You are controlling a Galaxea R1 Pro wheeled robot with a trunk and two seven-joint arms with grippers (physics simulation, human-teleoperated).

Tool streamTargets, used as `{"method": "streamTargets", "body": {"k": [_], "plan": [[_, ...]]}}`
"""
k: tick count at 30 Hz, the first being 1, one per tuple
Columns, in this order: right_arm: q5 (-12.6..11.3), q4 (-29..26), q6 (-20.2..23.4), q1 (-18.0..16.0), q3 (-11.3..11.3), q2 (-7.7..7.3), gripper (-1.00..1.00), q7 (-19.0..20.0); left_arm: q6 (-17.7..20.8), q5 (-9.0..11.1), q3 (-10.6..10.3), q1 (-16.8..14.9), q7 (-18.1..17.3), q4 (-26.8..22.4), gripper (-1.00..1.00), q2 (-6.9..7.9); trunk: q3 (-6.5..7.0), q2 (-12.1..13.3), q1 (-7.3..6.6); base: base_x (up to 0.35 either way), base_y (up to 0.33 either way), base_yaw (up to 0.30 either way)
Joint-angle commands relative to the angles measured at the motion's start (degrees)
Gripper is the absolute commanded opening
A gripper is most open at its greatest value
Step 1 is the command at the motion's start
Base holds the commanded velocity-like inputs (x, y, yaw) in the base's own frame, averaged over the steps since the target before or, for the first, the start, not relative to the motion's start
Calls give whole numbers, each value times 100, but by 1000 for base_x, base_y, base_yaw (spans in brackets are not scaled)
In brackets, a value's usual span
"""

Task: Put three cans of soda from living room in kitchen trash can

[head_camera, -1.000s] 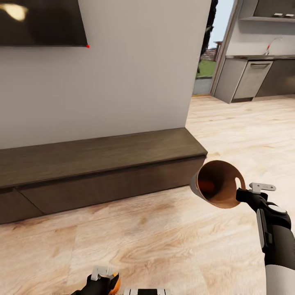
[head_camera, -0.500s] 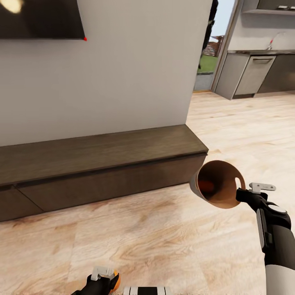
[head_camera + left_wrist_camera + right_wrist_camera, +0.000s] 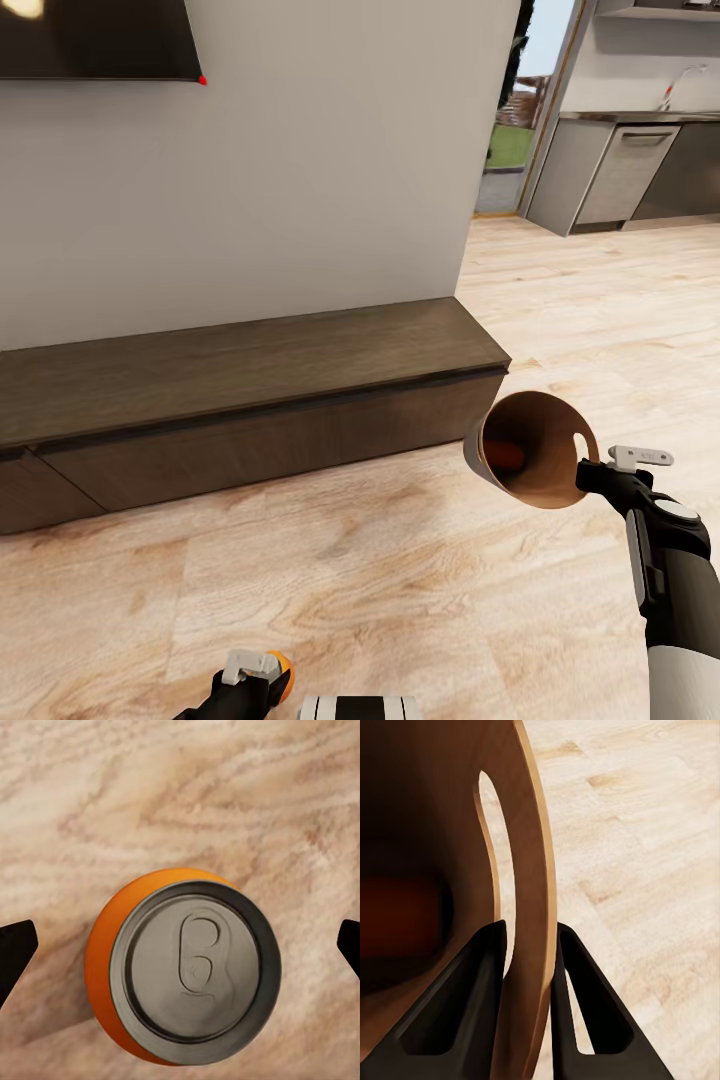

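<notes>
Orange soda can (image 3: 180, 971) on floor between open left jaws | right jaws pinching brown wooden bin's rim (image 3: 540, 405) | view dipping, kitchen sliding up-frame

Whole head view shifts: I see the TV (image 3: 95, 38) and kitchen counter (image 3: 640, 170) sliding up-frame, low cabinet (image 3: 240, 395) riding higher, more floor (image 3: 400, 590) below. Camera moving.
</notes>
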Motion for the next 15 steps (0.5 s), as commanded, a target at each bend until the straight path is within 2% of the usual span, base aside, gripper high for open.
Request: {"method": "streamTargets", "body": {"k": [1,6,15], "plan": [[-51,-5,5,-3,-1,0,-100,36,0,0,0,0,0,0,100,0,1,0,-1,0,0,0],[-52,-5,5,-3,-1,0,-100,37,0,-2,0,2,2,0,100,-1,-66,-4,7,0,0,0],[-56,-6,5,-3,-1,0,-100,37,-2,0,0,1,1,0,100,0,-66,-4,7,0,0,0]]}}
